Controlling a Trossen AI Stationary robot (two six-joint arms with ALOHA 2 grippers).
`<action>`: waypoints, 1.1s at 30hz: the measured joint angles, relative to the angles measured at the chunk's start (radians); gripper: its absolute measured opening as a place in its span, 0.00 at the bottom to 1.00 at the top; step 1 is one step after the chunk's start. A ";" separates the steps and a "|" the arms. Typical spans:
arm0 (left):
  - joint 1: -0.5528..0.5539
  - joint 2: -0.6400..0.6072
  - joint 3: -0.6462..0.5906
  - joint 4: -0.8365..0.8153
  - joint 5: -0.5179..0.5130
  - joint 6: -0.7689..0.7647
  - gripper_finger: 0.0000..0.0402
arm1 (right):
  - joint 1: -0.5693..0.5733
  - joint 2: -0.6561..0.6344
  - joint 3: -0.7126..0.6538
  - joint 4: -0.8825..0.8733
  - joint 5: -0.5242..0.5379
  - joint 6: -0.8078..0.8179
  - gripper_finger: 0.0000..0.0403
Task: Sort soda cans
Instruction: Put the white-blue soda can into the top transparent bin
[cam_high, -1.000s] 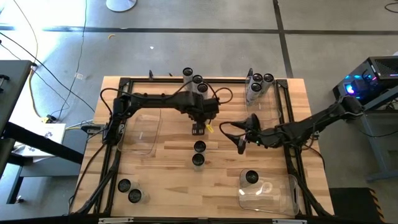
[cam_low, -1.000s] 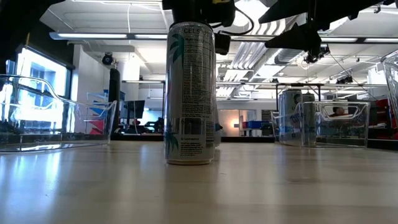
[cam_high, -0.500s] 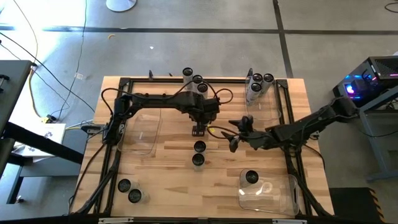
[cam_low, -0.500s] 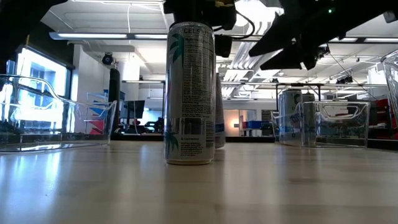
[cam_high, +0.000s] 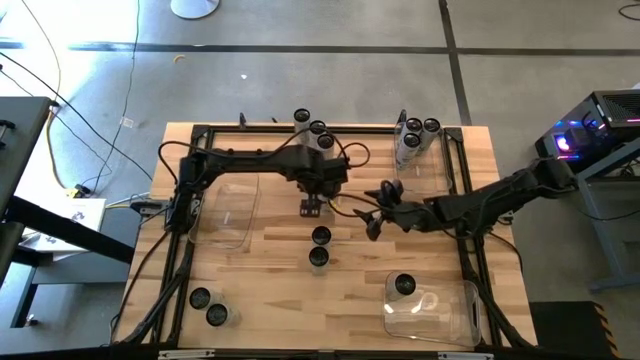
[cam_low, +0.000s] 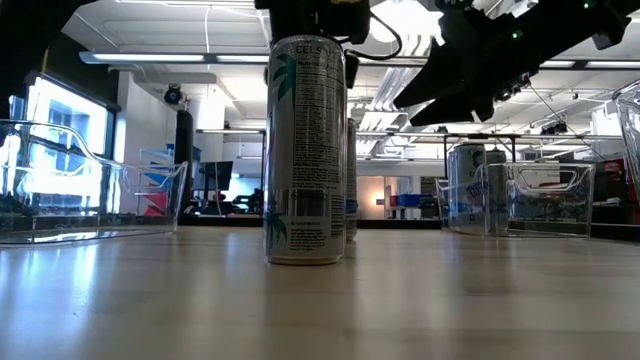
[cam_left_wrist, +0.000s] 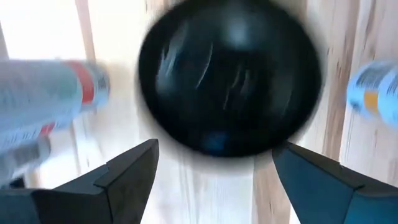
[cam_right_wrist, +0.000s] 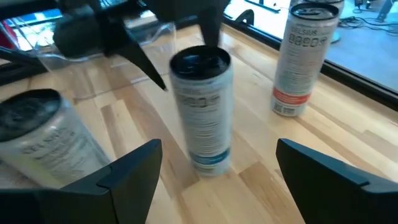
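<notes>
High view: left tool (cam_high: 311, 208) wide open above counter (cam_high: 270, 260) centre, right tool (cam_high: 374, 224) wide at its 3 o'clock, two soda cans (cam_high: 320, 236) at 6 o'clock, low view hides rear can behind front.

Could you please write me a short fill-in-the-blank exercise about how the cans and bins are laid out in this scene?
1. The two cans at the table's centre stand ____ on the wood.
2. The can at the near right stands just outside a clear ____.
3. Near the far right corner, ____ cans are grouped together.
4. The left end effector has its fingers ____.

Missing words: upright; bin; three; open
</notes>
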 joint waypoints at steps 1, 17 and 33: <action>0.000 -0.006 -0.002 -0.026 -0.012 0.000 0.77 | -0.004 0.001 0.000 -0.007 0.000 0.000 0.77; 0.072 -0.432 -0.547 0.581 -0.169 0.098 0.77 | -0.113 0.233 0.001 0.227 -0.091 -0.104 0.77; 0.145 -0.447 -0.898 1.092 0.004 0.234 0.76 | -0.142 0.264 0.003 0.328 -0.227 -0.059 0.77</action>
